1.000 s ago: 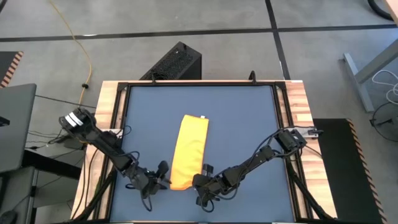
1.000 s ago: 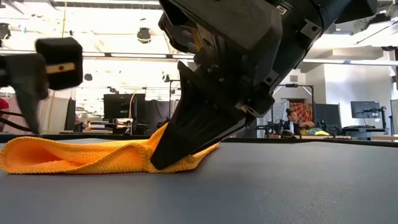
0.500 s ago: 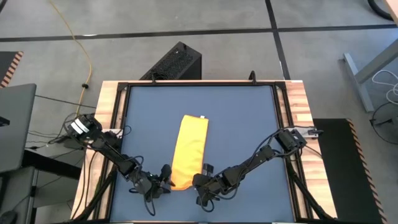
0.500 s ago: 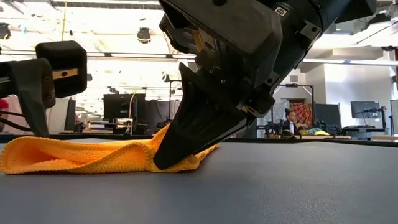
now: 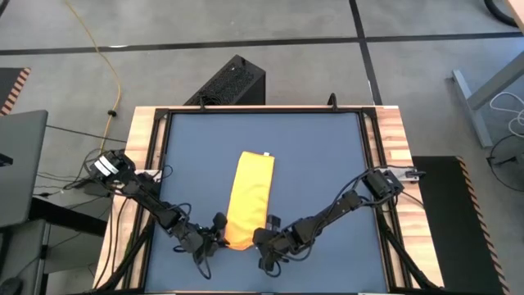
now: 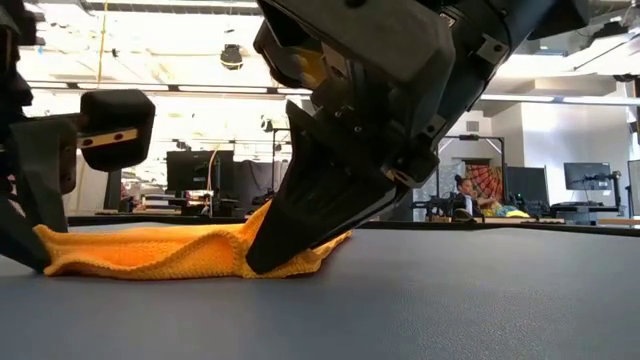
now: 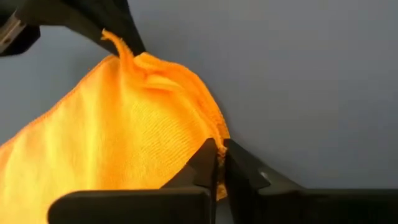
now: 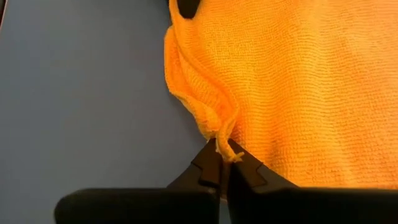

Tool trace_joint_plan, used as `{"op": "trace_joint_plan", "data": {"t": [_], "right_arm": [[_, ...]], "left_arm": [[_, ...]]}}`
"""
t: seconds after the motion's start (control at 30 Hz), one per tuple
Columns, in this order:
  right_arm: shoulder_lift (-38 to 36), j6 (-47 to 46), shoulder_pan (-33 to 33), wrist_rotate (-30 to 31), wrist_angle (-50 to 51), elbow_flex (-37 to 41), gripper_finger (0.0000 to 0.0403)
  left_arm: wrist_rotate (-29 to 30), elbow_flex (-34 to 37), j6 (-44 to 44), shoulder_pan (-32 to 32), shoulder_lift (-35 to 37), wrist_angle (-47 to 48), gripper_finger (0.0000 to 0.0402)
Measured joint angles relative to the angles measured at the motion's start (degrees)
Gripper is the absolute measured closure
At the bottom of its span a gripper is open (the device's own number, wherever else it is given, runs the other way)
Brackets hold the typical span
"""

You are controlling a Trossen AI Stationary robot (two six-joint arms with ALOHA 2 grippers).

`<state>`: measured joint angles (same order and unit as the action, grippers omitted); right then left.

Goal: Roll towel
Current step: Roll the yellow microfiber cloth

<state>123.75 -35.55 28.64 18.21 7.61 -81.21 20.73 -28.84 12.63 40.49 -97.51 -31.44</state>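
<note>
The yellow towel (image 5: 250, 197) lies folded into a long strip on the blue table top (image 5: 327, 164), with its white tag (image 5: 266, 154) at the far end. Both grippers are at its near end. My left gripper (image 5: 218, 236) is shut on the near left corner, and my right gripper (image 5: 264, 236) is shut on the near right corner. The low view shows the right gripper (image 6: 265, 260) large in the middle and the left gripper (image 6: 35, 255) at the towel's other end. My left gripper pinches the towel's near left corner (image 7: 208, 138) between its two fingertips. It comes slanting down from the table's left and far side. The rest of the towel lies flat on the table. My right gripper pinches the near right corner (image 8: 219, 134) between its fingertips, slanting down from the table's right and far side. The edge bunches into small folds at the pinch, with more than one layer caught. The corner is raised slightly while the strip lies on the table.
A wooden frame (image 5: 139, 164) borders the table top. A black box (image 5: 229, 82) stands on the floor beyond the far edge. Bare table top lies on both sides of the towel and beyond its far end. A person (image 6: 465, 195) sits in the room behind.
My left gripper has moved toward the towel's near left corner, sunk a little, and shut on it. That end of the towel is drawn in slightly and now sits between its fingers. The right gripper has kept its hold and its place.
</note>
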Motion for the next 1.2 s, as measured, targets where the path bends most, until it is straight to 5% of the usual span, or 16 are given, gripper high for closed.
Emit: {"op": "trace_joint_plan", "data": {"t": [0.4, 0.67, 1.2], "right_arm": [[-3.5, 3.19, 2.39, -0.02, 6.65, 0.11, 0.0262], [-3.5, 9.43, 5.32, 10.63, 6.68, 0.11, 0.018], [-2.28, 10.61, 3.98, 19.91, -4.04, 0.07, 0.0177]], "left_arm": [[-0.76, -2.36, -5.38, -0.26, 0.45, 3.01, 0.0401], [-2.42, -3.17, -8.87, -0.44, 3.04, 5.93, 0.0401], [-0.02, -3.19, -17.31, -7.82, 14.67, 15.93, 0.0401]]}}
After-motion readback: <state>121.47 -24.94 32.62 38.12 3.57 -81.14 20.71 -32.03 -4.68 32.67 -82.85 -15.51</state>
